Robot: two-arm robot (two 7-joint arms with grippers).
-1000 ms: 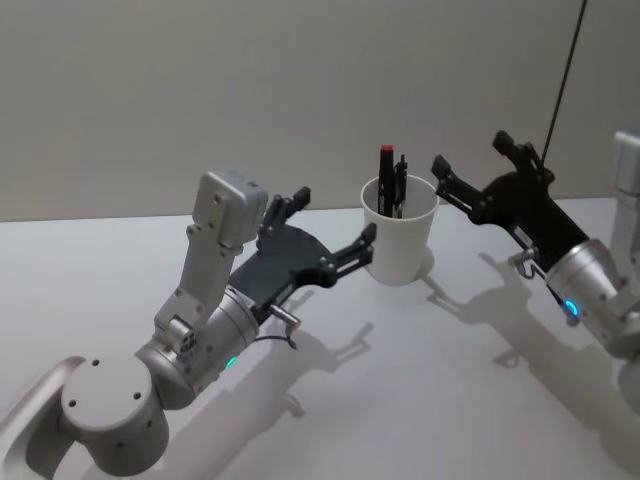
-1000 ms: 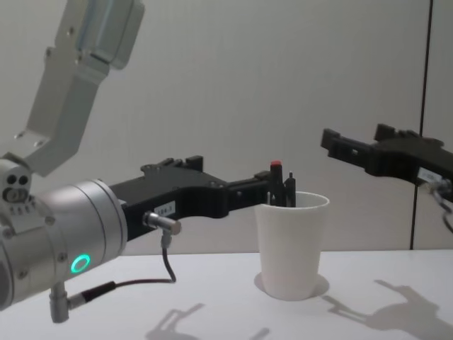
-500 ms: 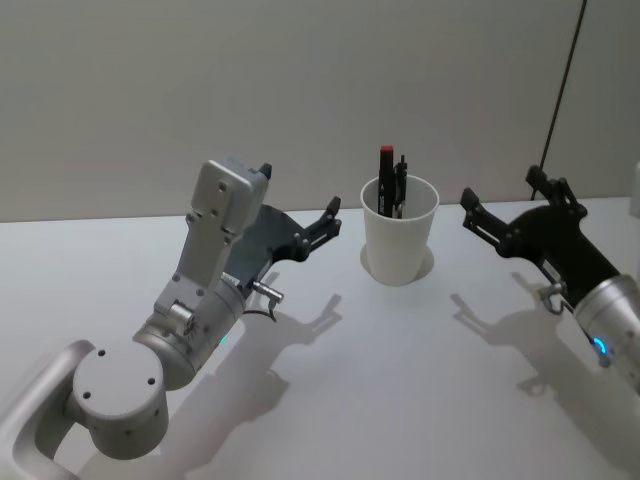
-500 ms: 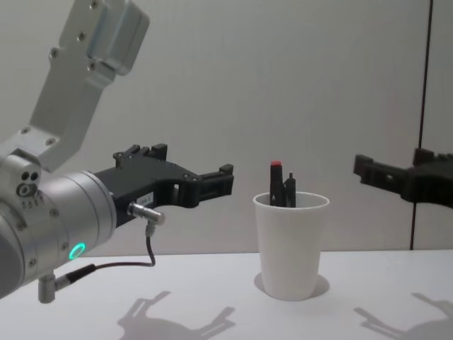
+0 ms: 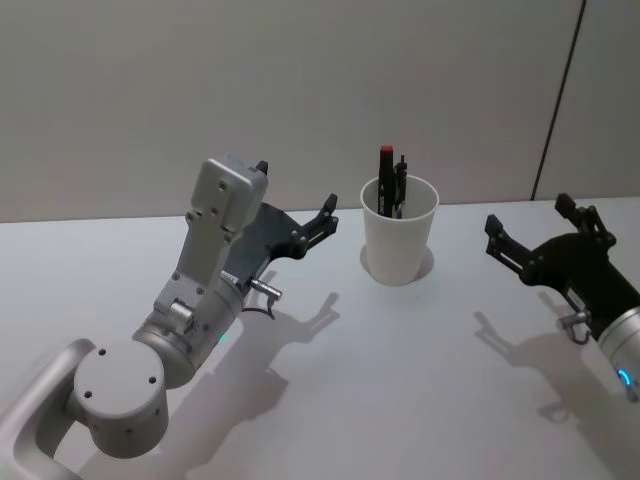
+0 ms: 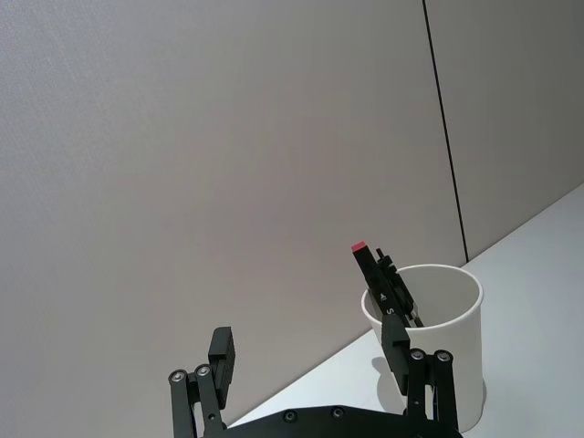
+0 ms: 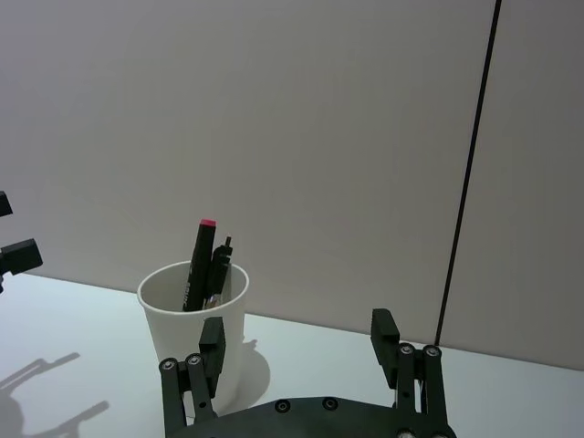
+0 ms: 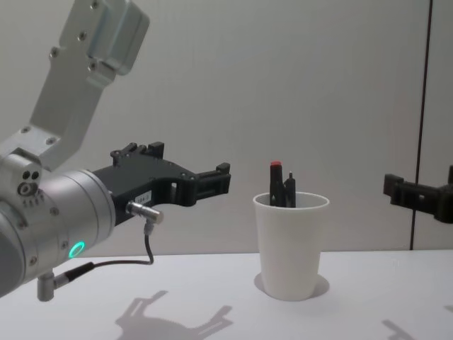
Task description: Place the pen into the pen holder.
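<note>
**A:** Item one, the pen holder?

**B:** White paper cup [image 5: 399, 233], tapered, rolled rim, upright on the white table [image 5: 400, 380]. It stands between the two grippers, ahead of both and touching neither. From the chest it is seen side-on [image 8: 291, 244].

**A:** Contents?

**B:** One pen [image 5: 386, 180] with a black body and red end cap, leaning against the inner wall, cap above the rim. A second dark pen [image 5: 401, 183] with a clip sits just beside it, touching or nearly so; which cannot be told. The lower parts of both are hidden by the cup wall. The left wrist camera shows white marks on the red-capped pen [image 6: 379, 283], too small to read.

**A:** Item two, left gripper?

**B:** Left gripper [image 5: 294, 202], black, held above the table, to the cup's left and apart from it. Fingers spread wide, nothing between them. In the head view one finger is partly hidden behind the grey arm link; in the chest view [image 8: 191, 170] the fingers show apart. The left wrist view shows both fingertips [image 6: 310, 351] parted, the cup [image 6: 438, 338] just past one of them, its base partly cut off by that finger.

**A:** Item three, right gripper?

**B:** Right gripper [image 5: 528, 224], black, to the cup's right, well apart. Fingers spread, holding nothing. From the chest only a finger end [image 8: 417, 195] shows, the rest cut by the frame edge. Its own wrist camera shows both fingers [image 7: 301, 342] apart, with the cup [image 7: 196, 338] beyond one of them.
</note>
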